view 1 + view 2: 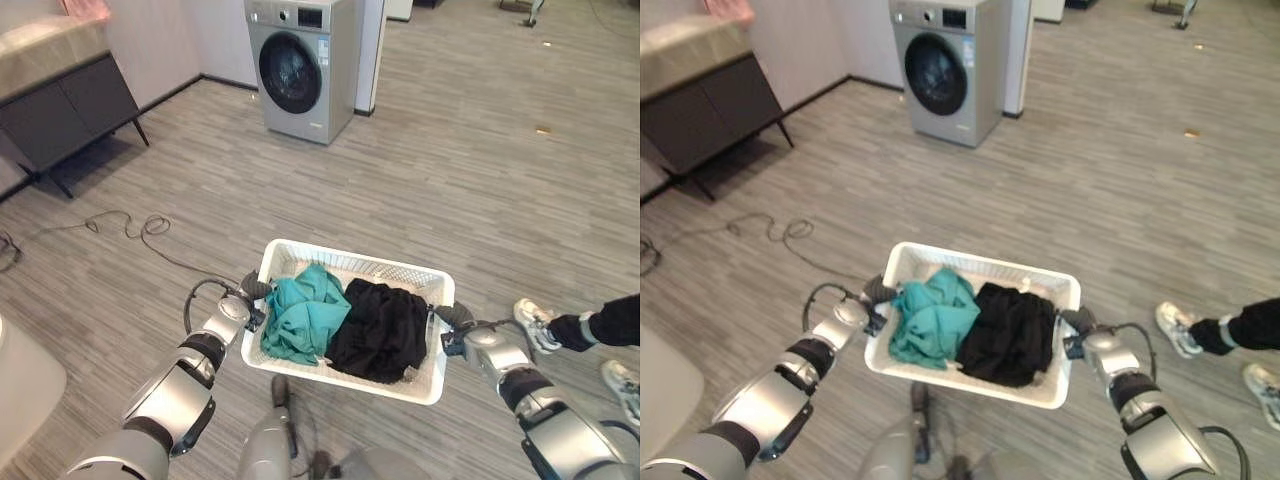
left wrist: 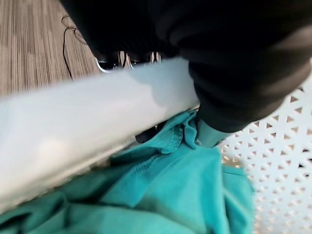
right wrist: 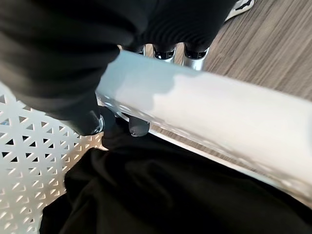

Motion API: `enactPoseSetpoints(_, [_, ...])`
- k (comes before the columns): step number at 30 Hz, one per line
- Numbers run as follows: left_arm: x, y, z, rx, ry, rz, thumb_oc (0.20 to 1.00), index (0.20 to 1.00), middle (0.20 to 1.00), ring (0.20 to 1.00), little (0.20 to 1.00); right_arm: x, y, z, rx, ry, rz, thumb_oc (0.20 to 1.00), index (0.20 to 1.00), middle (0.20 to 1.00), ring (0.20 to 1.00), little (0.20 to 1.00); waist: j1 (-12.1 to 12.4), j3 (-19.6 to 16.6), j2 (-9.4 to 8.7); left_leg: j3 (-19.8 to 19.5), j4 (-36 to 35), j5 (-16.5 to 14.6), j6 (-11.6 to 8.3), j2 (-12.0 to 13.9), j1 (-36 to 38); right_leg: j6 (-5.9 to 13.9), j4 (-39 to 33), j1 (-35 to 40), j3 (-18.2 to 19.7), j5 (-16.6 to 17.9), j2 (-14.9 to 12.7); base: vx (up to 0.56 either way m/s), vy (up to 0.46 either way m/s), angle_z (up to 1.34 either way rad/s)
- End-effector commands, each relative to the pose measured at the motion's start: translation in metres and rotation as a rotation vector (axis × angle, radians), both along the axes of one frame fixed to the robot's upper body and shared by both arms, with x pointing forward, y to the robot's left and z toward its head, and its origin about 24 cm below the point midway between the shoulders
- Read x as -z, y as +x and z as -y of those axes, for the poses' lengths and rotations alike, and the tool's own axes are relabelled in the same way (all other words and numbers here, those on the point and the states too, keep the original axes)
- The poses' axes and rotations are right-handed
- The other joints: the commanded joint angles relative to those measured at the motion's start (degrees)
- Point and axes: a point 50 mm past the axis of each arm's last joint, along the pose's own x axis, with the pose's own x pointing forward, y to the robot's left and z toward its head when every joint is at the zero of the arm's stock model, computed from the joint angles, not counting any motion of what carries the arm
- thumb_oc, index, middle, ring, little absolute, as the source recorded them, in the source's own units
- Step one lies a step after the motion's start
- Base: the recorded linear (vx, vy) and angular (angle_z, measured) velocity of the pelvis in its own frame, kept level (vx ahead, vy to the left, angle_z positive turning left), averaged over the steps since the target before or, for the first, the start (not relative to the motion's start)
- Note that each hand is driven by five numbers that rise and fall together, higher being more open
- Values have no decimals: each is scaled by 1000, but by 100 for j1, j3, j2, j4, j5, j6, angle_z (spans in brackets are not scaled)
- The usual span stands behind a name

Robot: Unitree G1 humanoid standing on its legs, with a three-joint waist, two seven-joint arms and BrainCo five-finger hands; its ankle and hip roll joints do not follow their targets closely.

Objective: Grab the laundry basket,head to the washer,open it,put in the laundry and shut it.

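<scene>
The washer stands well ahead of both robot hands and a little to the left, door shut, with bare wood floor between. The white laundry basket hangs between the hands, its long axis running from one to the other, teal cloth nearer the left, black cloth nearer the right. The left robot hand and right robot hand each curl fingers round an end rim, so neither is nearer; I judge the walk comes next.

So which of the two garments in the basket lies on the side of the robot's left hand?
The teal garment. It fills the basket half beside the left hand; the black garment lies toward the right hand.
</scene>
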Motion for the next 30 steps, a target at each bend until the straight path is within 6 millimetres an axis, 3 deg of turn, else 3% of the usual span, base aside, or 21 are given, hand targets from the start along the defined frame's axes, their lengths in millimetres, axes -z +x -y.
enactPoseSetpoints(1, [-34,20,-6,-21,-34,146,200,200,200,200,200,-31,32,-59,-182,185,191,200,200,200,200,200,420,-568,-361,79,383,158,147,-240,376,1027,-1060,875,1032,290,-368,415,91,-99])
enactPoseSetpoints(5, [-33,16,-10,-26,-50,159,200,200,200,200,200,-28,29,-65,-204,195,185,200,200,200,200,200,533,-666,-415,-5,718,123,224,-310,422,1107,-881,1065,1203,208,-482,411,135,-75])
enactPoseSetpoints(6, [-26,10,-14,-28,-57,146,200,200,200,200,200,-23,23,-69,-211,218,178,200,200,200,200,200,562,-779,-516,19,990,-67,334,-418,495,1233,-579,1071,1229,304,-647,430,169,-40])
enactPoseSetpoints(9, [-21,6,-15,-31,-63,133,200,200,200,200,200,-19,18,-71,-228,221,174,200,200,200,200,200,519,-830,-628,128,1047,-364,568,-579,756,1732,659,660,1132,1031,-794,402,174,-36])
enactPoseSetpoints(11, [-20,5,-12,-25,-64,126,200,200,200,200,200,-21,19,-75,-253,207,179,200,200,200,200,200,348,-695,-520,114,957,-544,754,-556,1034,2229,1982,-65,997,1741,-739,267,180,-20])
enactPoseSetpoints(13, [-20,6,-13,-29,-58,124,200,200,200,200,200,-22,21,-77,-260,201,182,200,200,200,200,200,286,-652,-474,92,929,-596,800,-538,1164,2187,2284,-301,883,1655,-821,169,107,-9])
enactPoseSetpoints(15, [-23,9,-14,-33,-50,130,200,200,200,200,200,-22,22,-77,-248,207,185,200,200,200,200,200,200,-614,-374,9,850,-696,816,-514,1417,1862,2028,-712,585,1314,-1151,233,82,-10])
enactPoseSetpoints(16, [-25,11,-10,-24,-50,134,200,200,200,200,200,-22,21,-75,-231,226,191,200,200,200,200,200,107,-553,-334,-126,888,-824,781,-549,1571,1620,1506,-878,314,878,-1323,213,39,17])
enactPoseSetpoints(17, [-25,11,-10,-24,-50,134,200,200,200,200,200,-22,21,-75,-231,226,191,200,200,200,200,200,81,-532,-340,-151,896,-832,780,-562,1589,1620,1513,-849,290,858,-1338,205,-22,38])
enactPoseSetpoints(18, [-26,12,-8,-22,-55,137,200,200,200,200,200,-23,22,-75,-221,243,198,200,200,200,200,200,46,-509,-329,-167,931,-922,732,-556,1651,1577,1053,-900,189,774,-1443,171,-114,65])
enactPoseSetpoints(19, [-28,13,-6,-24,-62,151,200,200,200,200,200,-22,20,-70,-179,282,209,200,200,200,200,200,23,-521,-332,-213,952,-1057,629,-538,1715,1613,171,-1050,120,921,-1757,174,-111,61])
enactPoseSetpoints(22, [-27,13,-4,-23,-68,154,200,200,200,200,200,-19,16,-60,-152,272,203,200,200,200,200,200,-58,-453,-335,-337,1015,-1184,547,-557,1822,1688,-360,-1173,296,1197,-1961,152,-123,37])
enactPoseSetpoints(26, [-22,9,-3,-19,-53,147,200,200,200,200,200,-15,8,-41,-107,254,201,200,200,200,200,200,-162,-431,-470,-393,1135,-1354,494,-651,1953,1785,-598,-1058,763,1365,-1933,132,-100,36])
enactPoseSetpoints(30, [-11,3,-5,-38,-54,112,200,200,200,200,200,-2,-5,-14,-7,222,157,200,200,200,200,200,-74,-750,-580,-387,814,-1325,363,-468,2169,1840,-1198,-540,427,1485,-1904,191,-189,20])
